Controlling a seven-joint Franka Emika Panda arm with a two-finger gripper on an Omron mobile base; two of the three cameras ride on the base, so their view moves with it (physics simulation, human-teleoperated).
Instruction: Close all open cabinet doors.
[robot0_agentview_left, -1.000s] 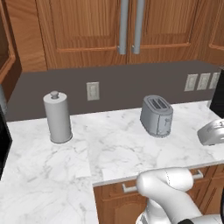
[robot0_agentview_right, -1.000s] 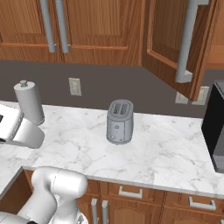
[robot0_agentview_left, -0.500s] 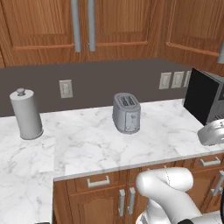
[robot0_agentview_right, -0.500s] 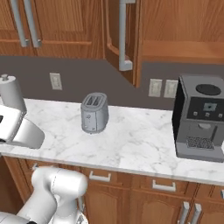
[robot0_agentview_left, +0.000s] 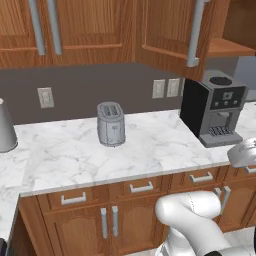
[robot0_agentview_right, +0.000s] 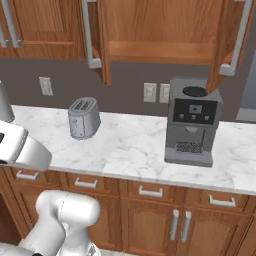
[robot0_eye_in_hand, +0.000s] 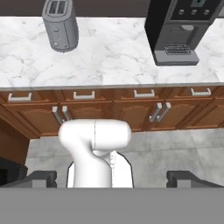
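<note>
two reddish-brown cabinet doors (robot0_agentview_right: 102, 40) apparently stand ajar.

Even, bright rendered light; soft shadows, no blur.

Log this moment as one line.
stage: approach | open cabinet doors: two, above coffee machine | gripper: open, holding nothing | toaster: on counter

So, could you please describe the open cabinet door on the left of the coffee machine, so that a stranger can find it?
Find the black coffee machine on the marble counter. The open cupboard above it has two doors swung outward. The left open door hangs up and to the left of the machine, above the space between it and the toaster; unlike the shut doors further left, it juts toward the room.
</note>
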